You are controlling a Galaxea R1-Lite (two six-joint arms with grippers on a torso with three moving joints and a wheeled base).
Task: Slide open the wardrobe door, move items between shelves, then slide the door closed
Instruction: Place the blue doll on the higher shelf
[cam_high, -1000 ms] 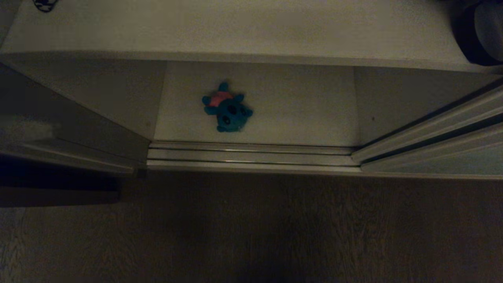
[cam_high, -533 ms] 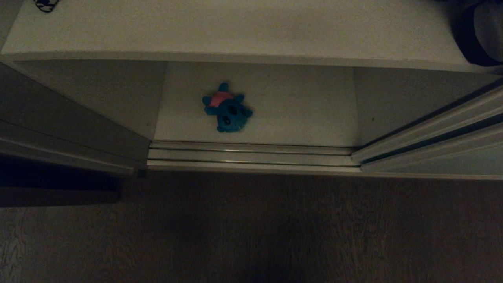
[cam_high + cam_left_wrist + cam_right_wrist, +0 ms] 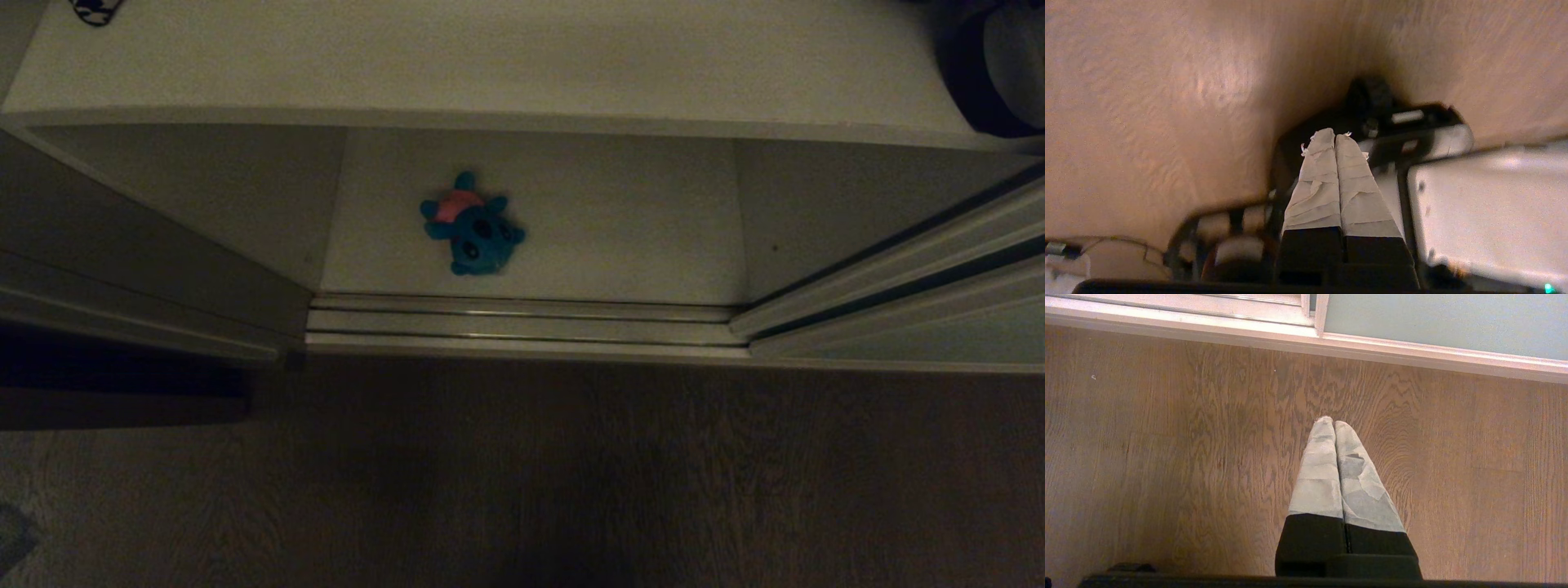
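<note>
Nearest is the wooden floor (image 3: 522, 474). The right hand (image 3: 1329, 421) hangs over it, clenched on nothing, short of the wardrobe's bottom track (image 3: 1180, 312) and the sliding wardrobe door (image 3: 1445, 322) — the door stands pushed to the right, the opening clear. The left hand (image 3: 1331, 136) is clenched and empty too, above what may be the robot's own base (image 3: 1486, 204). Past the track, the blue plush toy (image 3: 472, 222) lies on the lower shelf (image 3: 620, 220), left of centre, well apart from both side walls. An upper shelf (image 3: 490, 57) lies beyond.
</note>
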